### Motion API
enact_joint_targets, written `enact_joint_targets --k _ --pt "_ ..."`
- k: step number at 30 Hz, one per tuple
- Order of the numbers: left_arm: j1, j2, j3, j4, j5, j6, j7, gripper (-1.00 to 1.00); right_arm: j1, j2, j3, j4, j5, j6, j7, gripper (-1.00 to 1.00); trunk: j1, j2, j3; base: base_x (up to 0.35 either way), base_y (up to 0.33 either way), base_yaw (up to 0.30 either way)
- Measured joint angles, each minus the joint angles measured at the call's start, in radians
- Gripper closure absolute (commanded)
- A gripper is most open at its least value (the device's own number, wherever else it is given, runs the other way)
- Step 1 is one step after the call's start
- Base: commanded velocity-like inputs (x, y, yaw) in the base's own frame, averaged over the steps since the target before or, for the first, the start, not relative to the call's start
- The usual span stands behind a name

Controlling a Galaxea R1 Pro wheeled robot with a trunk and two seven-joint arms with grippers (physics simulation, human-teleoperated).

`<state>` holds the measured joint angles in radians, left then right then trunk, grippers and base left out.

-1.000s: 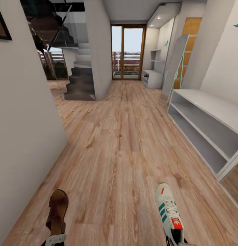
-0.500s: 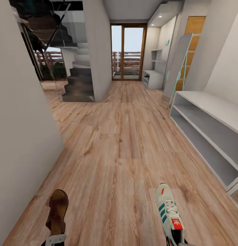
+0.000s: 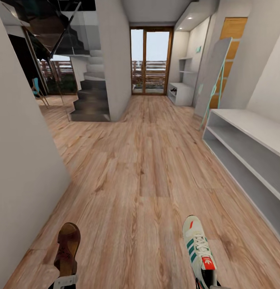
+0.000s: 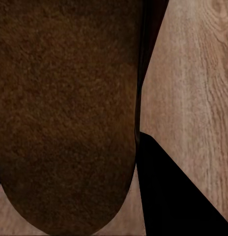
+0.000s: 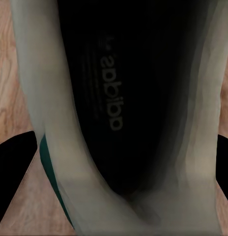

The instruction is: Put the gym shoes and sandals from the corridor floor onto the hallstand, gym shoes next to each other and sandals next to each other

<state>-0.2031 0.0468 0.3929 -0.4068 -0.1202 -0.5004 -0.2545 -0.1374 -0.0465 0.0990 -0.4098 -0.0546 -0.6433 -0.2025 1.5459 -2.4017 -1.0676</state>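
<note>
In the head view a dark brown sandal [image 3: 66,249] is carried low at the left, toe pointing forward down the corridor, its heel end at the left end effector [image 3: 63,281], of which a pale grey part shows at the frame's lower edge. The left wrist view looks along the sandal's brown footbed [image 4: 65,113], with one dark finger [image 4: 178,191] beside it; the left end effector grips the sandal. At the right a cream-white gym shoe [image 3: 199,249] with green side stripes and a red-orange tongue is likewise held toe forward, its heel at the right end effector [image 3: 208,284]. The right wrist view looks straight into the shoe's dark, branded insole [image 5: 111,93], with dark fingers [image 5: 13,167] on either side of its pale walls, so the right end effector is closed on the gym shoe. Both shoes hang above the wood-grain corridor floor [image 3: 140,172].

The hallstand [image 3: 252,156], a pale grey low surface with two long open tiers, stands along the right wall, ahead and to the right of the gym shoe and well apart from both end effectors. Its visible tiers hold nothing. Farther down the corridor, a smaller white open bench [image 3: 182,93] stands near the glazed door [image 3: 151,61], with a small dark item inside that is too small to identify. A dark staircase [image 3: 89,98] rises at the left.
</note>
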Motion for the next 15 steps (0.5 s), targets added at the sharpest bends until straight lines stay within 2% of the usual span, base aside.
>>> enact_joint_targets --k 15 --pt "0.0 0.0 0.0 0.0 0.0 0.0 0.0 1.0 0.0 0.0 0.0 0.0 0.0 0.0 0.0 1.0 0.0 0.0 0.0 0.339 0.0 0.0"
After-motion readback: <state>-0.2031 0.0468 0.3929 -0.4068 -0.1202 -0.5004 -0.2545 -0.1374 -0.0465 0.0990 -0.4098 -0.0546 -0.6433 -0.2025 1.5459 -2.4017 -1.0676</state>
